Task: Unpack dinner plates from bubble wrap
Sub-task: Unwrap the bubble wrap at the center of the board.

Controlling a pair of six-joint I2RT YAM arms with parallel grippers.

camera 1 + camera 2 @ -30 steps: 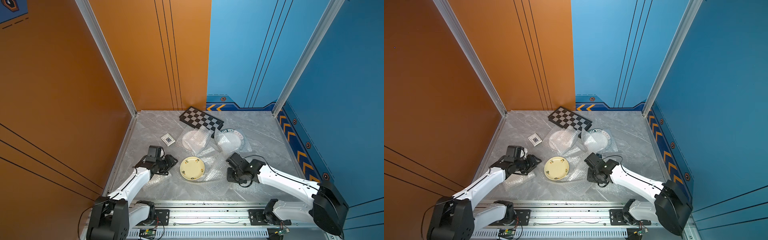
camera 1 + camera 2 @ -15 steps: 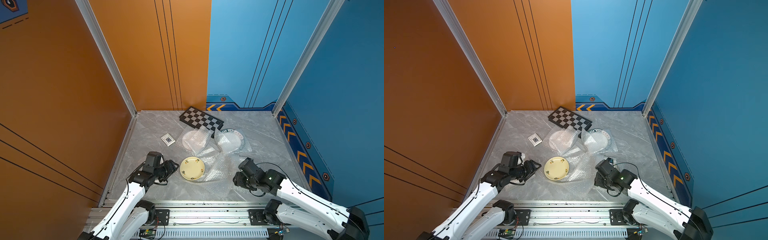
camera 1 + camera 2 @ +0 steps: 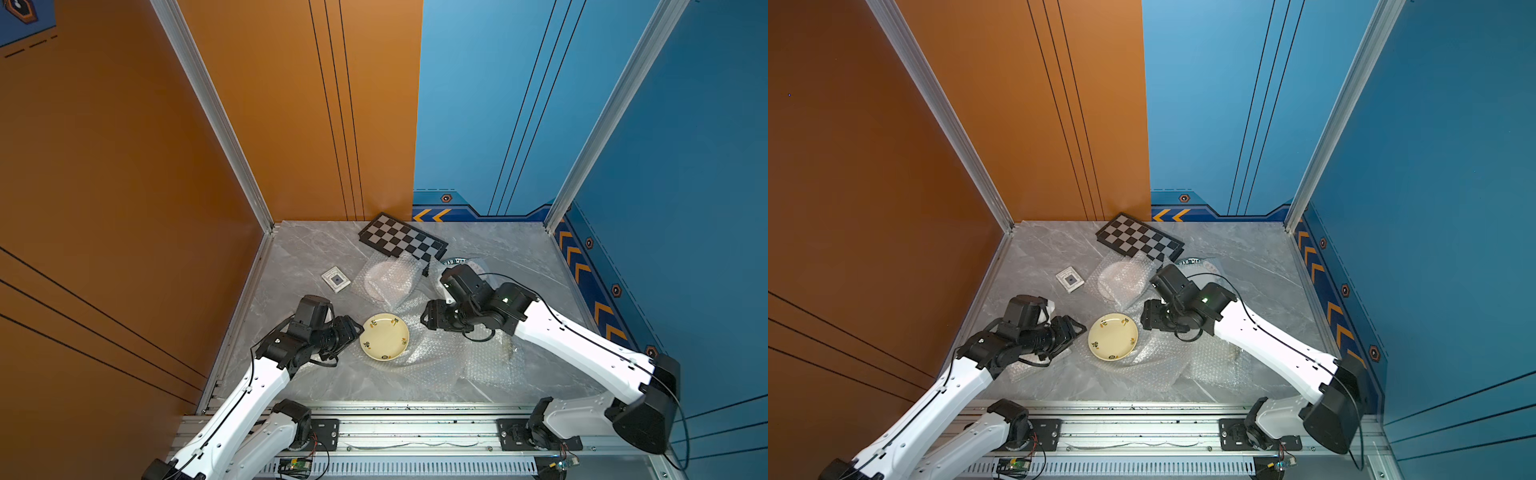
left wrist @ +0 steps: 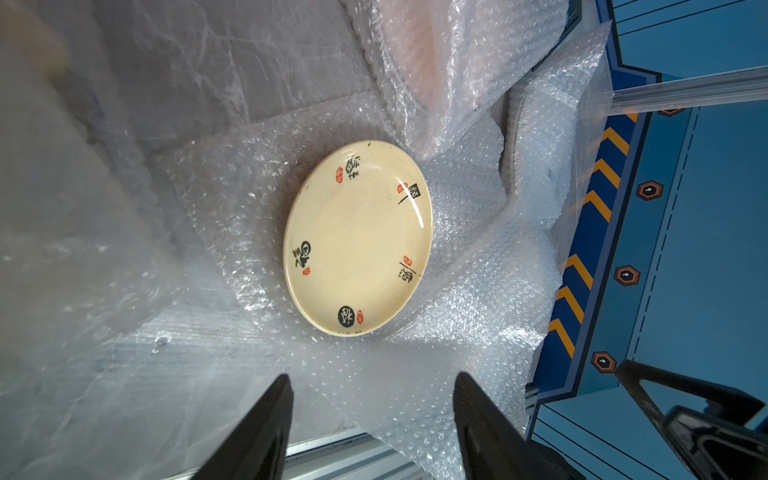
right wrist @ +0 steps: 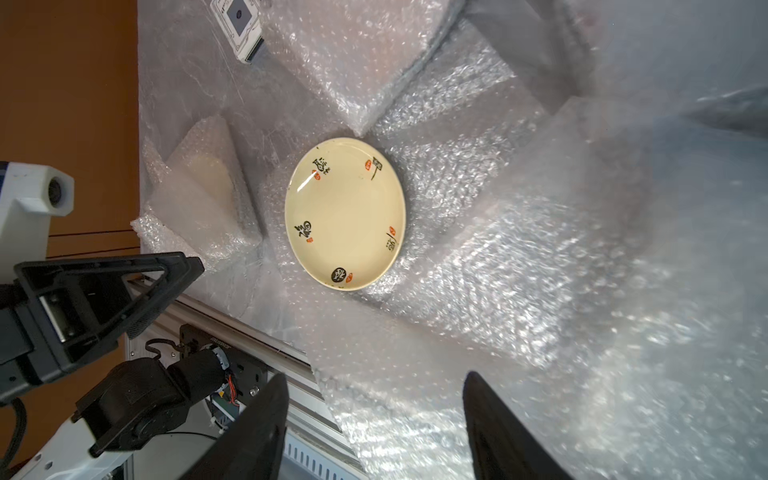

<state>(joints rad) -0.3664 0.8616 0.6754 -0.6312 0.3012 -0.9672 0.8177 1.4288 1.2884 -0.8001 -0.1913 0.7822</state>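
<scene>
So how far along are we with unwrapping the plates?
Done: one pale yellow plate lies bare on its opened bubble wrap. In hand: nothing; the left pincer and right pincer are open and empty. Left: a wrapped bundle behind the plate, another bundle near the left pincer; a lettered-rim plate is partly hidden.

We see bright, even light and sharp top views; in wrist views glare glints off bubble wrap (image 5: 478, 257) and plate (image 4: 357, 237); nearest wrap blurs.
</scene>
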